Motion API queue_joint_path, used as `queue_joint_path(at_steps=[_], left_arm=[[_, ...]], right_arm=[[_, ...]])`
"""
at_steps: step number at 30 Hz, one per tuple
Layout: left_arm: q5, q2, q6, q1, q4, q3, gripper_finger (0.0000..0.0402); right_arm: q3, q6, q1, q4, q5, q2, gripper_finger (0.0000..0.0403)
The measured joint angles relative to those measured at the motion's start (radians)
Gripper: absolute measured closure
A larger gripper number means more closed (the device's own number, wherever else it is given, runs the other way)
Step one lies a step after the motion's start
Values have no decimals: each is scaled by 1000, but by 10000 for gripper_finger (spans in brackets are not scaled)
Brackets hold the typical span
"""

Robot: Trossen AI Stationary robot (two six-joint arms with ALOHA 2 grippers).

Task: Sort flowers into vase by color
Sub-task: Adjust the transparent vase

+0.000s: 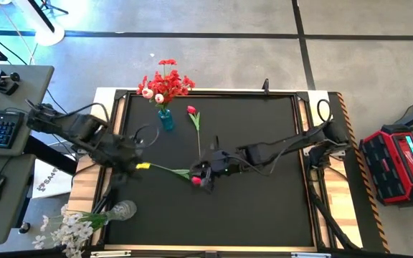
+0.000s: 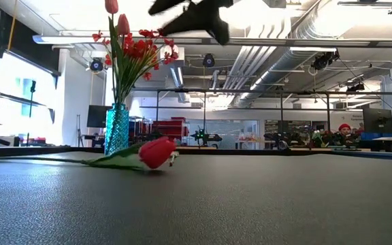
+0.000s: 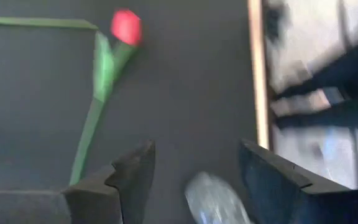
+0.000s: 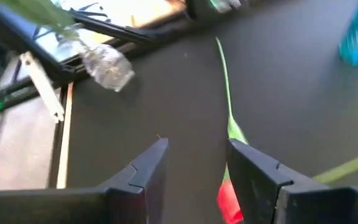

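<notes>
While open, right gripper (image 4: 194,177) above red tulip (image 4: 227,200)

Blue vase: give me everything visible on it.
The blue vase is a small turquoise vessel with a faceted, glassy-looking surface, seen from the low view as a tall narrow body. It stands upright at the mat's far edge, left of centre, holding a bunch of red flowers plus red tulip buds on green stems. Neither hand touches it; a loose tulip lies nearby, apart from it.
</notes>
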Motion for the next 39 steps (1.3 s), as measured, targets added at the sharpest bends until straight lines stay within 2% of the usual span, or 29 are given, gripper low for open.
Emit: queue_joint_path(at_steps=[3,7,12,14,17,20,25,30,33,37,39], left_arm=[[86,-13,13,-55,-89,5,200],[170,-27,-57,-114,-182,4,207],[249,-48,-112,-177,-267,4,214],[262,-51,-116,-203,-310,4,215],[262,-61,-126,-243,-307,-6,215],[244,-70,-176,-265,-313,-18,215],[210,-73,-179,-263,-310,-19,216],[203,-120,-144,-280,-309,-20,216],[188,-151,-145,-298,-311,-20,216],[202,-167,-204,-321,-310,-54,216],[247,-167,-247,-325,-310,-100,216]], right_arm=[[-4,-122,20,104,13,14,253],[-4,-200,31,308,-12,68,237],[-4,-304,35,568,-52,181,182],[29,-328,38,614,-63,239,156],[139,-369,46,580,-68,333,120],[309,-398,59,472,-55,436,101],[642,-465,82,257,-5,629,98],[927,-437,74,161,12,805,98],[861,-371,65,313,14,815,98],[820,-311,58,311,15,814,98],[813,-314,58,285,20,814,98]])
